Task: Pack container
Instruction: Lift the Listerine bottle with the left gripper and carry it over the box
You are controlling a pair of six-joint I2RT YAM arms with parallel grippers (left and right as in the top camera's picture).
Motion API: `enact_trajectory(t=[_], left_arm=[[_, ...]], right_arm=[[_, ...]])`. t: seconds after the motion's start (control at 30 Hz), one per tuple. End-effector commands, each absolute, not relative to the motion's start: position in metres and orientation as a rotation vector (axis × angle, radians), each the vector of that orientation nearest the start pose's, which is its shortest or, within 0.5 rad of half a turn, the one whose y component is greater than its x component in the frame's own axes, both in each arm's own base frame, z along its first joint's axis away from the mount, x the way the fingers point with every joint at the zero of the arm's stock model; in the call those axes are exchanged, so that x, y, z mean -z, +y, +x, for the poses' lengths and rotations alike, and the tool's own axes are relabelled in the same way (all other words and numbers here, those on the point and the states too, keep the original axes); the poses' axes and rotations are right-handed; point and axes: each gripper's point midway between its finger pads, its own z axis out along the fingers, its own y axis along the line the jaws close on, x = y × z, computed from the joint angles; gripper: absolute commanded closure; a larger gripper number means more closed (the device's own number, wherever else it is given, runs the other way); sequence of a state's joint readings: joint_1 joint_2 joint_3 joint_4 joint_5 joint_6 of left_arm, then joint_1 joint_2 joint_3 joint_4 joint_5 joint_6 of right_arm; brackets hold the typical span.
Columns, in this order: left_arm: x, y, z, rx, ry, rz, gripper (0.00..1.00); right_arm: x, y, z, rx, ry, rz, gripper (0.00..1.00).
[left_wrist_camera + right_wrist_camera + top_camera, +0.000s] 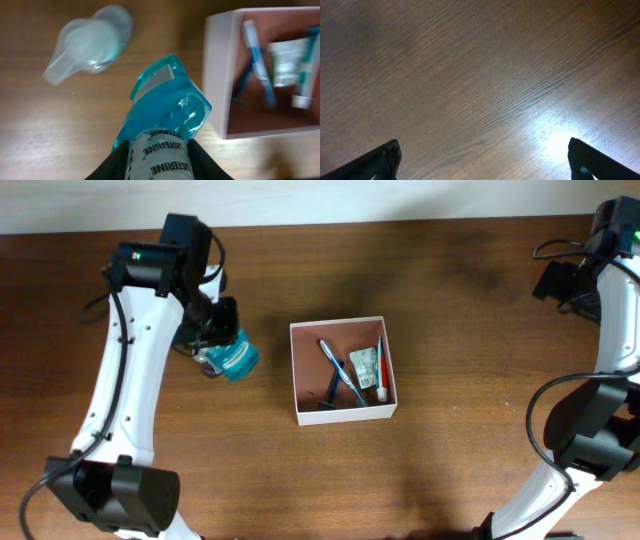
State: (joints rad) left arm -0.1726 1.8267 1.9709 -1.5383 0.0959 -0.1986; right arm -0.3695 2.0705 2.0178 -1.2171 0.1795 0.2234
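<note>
The container [294, 375] is a shallow white-walled box with a reddish-brown inside at the table's middle. It holds a blue toothbrush [335, 363], a dark razor [330, 395] and a small tube [381, 375]. My left gripper [214, 343] is shut on a teal Listerine bottle [236, 361], just left of the container. In the left wrist view the fingers [157, 161] clamp the bottle's wrapped cap end, and the container's white wall [216, 75] is to the right. My right gripper [482, 155] is open and empty over bare wood at the far right.
A pale, blurred translucent shape [90, 42] lies on the table beyond the bottle; I cannot tell what it is. The right arm [612, 330] stands along the table's right edge. The wooden table [450, 290] surrounds the container.
</note>
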Motion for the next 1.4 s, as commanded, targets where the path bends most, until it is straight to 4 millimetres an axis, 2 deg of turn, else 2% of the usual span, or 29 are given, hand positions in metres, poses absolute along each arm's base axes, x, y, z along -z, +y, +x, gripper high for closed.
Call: enact_trajectory(t=[0.0,0.1,0.17,0.2,0.27,0.4,0.6,0.7,0.93,1.1,1.37], left_arm=[[-0.268,-0.117,0.359,0.333,2.847,0.114,0.79],[-0.294,-0.136,0.359,0.366,2.768,0.174,0.79],[-0.303,-0.149,0.357,0.396,2.744,0.154,0.78],[-0.304,-0.153,0.355,0.404,2.744,0.152,0.78],[-0.304,-0.174,0.347,0.417,2.743,0.229,0.78],[-0.304,-0.195,0.340,0.436,2.727,0.308,0.78],[-0.299,-0.218,0.327,0.445,2.743,0.402,0.77],[-0.292,-0.227,0.319,0.427,2.744,0.514,0.77],[-0.268,-0.222,0.312,0.247,2.772,0.668,0.77],[-0.242,-0.220,0.308,0.211,2.819,0.737,0.77],[-0.221,-0.218,0.308,0.181,2.850,0.766,0.77]], right_arm=[[-0.164,-0.199,0.425,0.305,2.697,0.858,0.02],[-0.164,-0.199,0.425,0.305,2.697,0.858,0.02],[-0.164,-0.199,0.425,0.305,2.697,0.858,0.02],[-0.164,-0.199,0.425,0.305,2.697,0.858,0.02],[-0.164,-0.199,0.425,0.305,2.697,0.858,0.02],[-0.164,-0.199,0.425,0.305,2.697,0.858,0.02],[-0.164,-0.199,0.425,0.305,2.697,0.858,0.02],[-0.164,-0.199,0.425,0.305,2.697,0.858,0.02],[-0.164,-0.199,0.425,0.305,2.697,0.858,0.02],[-0.164,-0.199,0.425,0.305,2.697,0.858,0.02],[-0.164,-0.199,0.425,0.305,2.697,0.858,0.02]])
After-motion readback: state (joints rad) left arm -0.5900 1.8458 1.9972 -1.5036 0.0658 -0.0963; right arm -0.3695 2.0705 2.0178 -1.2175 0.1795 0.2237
